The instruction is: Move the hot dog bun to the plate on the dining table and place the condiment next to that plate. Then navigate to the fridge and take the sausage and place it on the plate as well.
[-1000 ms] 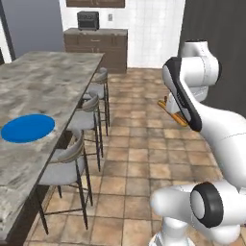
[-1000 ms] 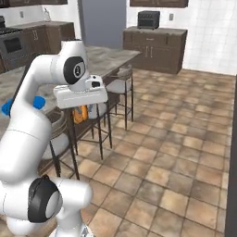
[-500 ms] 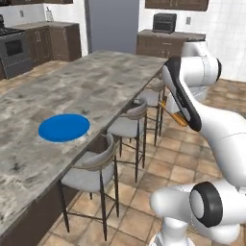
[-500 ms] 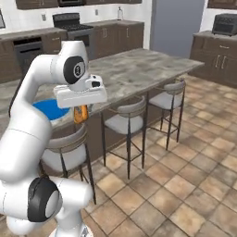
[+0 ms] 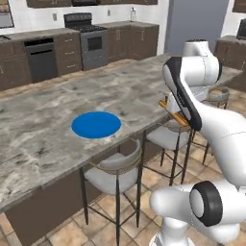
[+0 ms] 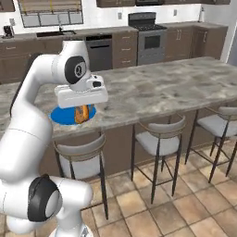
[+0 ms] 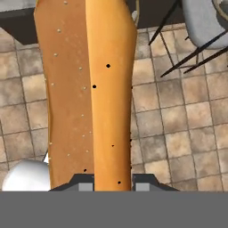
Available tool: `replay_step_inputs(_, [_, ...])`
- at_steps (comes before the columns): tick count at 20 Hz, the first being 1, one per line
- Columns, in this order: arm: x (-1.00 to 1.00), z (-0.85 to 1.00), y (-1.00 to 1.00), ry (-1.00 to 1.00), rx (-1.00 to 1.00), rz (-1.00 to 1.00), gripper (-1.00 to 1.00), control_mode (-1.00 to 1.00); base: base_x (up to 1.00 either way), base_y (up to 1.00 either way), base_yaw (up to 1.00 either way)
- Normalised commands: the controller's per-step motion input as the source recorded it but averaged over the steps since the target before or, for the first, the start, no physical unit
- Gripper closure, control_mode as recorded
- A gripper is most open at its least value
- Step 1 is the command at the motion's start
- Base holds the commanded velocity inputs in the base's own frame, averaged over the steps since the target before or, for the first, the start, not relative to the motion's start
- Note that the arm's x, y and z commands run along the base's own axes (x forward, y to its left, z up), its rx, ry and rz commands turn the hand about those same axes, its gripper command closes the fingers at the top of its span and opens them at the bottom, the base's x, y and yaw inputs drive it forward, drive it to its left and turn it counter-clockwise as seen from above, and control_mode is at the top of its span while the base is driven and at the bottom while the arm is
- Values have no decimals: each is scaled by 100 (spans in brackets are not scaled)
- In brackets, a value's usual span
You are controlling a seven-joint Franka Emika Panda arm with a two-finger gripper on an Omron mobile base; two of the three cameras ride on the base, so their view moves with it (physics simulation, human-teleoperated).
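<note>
My end effector pinches the hot dog bun lengthwise, hanging off the tabletop edge; the plate lies beyond, inboard.

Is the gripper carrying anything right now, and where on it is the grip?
Yes: the gripper is shut on the hot dog bun, pinched near the middle, the ends sticking out on both sides of the fingers.

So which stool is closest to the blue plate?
The stool tucked under the counter edge right below the blue plate; the other stools stand further along the dining table.
</note>
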Motion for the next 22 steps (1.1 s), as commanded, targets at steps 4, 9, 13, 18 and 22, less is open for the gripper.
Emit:
replay_step_inputs(4, [0, 0, 0, 0, 0, 0, 100, 100, 29, -20, 70])
replay_step_inputs(9, [0, 0, 0, 0, 0, 0, 100, 100, 51, -32, 61])
replay_step_inputs(13, [0, 0, 0, 0, 0, 0, 100, 100, 56, -33, 50])
replay_step_inputs(18, [0, 0, 0, 0, 0, 0, 100, 100, 41, -35, 36])
replay_step_inputs(22, [0, 0, 0, 0, 0, 0, 100, 100, 47, -45, 19])
